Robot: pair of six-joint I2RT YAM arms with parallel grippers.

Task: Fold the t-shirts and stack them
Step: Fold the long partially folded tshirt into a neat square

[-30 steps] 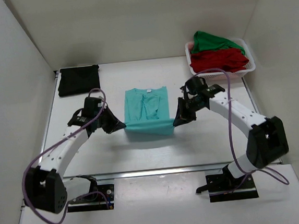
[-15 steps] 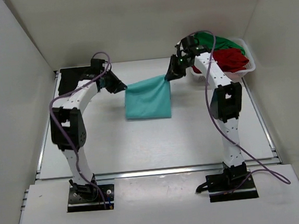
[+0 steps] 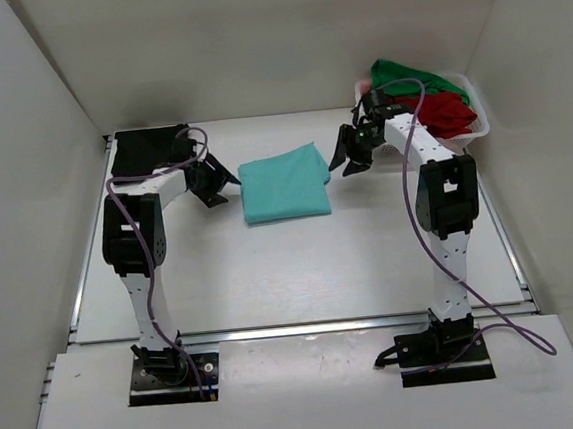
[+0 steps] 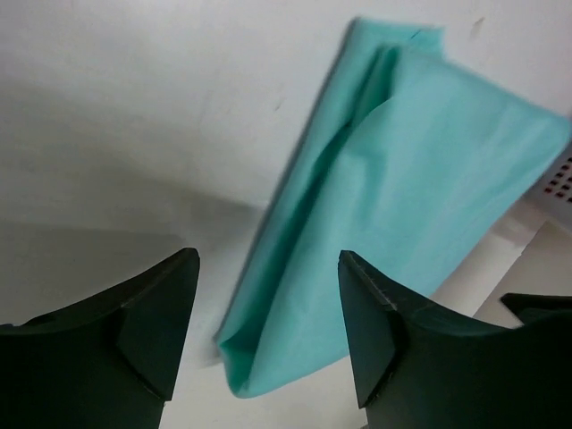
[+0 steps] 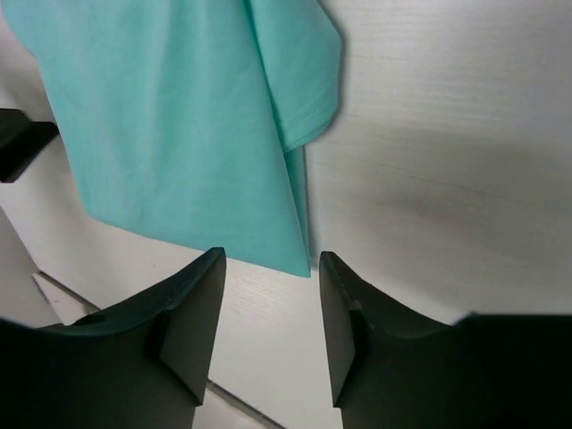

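The teal t-shirt [image 3: 284, 183] lies folded into a rectangle on the table's far middle. My left gripper [image 3: 222, 183] stands open just off its left edge. My right gripper [image 3: 340, 162] stands open just off its right edge. In the left wrist view the teal cloth [image 4: 420, 161] lies flat, and one folded corner shows between the open fingers of the left gripper [image 4: 268, 259]. In the right wrist view a corner of the shirt [image 5: 179, 116] ends just ahead of the right gripper [image 5: 273, 257]; nothing is gripped. A black t-shirt [image 3: 147, 152] lies folded at the far left.
A white lattice basket [image 3: 478, 129] at the far right holds the red t-shirt [image 3: 440, 113] with the green t-shirt [image 3: 410, 75] on top. White walls enclose the table on the left, back and right. The right arm stands close to the basket.
Both grippers carried the teal shirt's near edge over to the far side, folding it in half. They then let go, opened and drew slightly outward.
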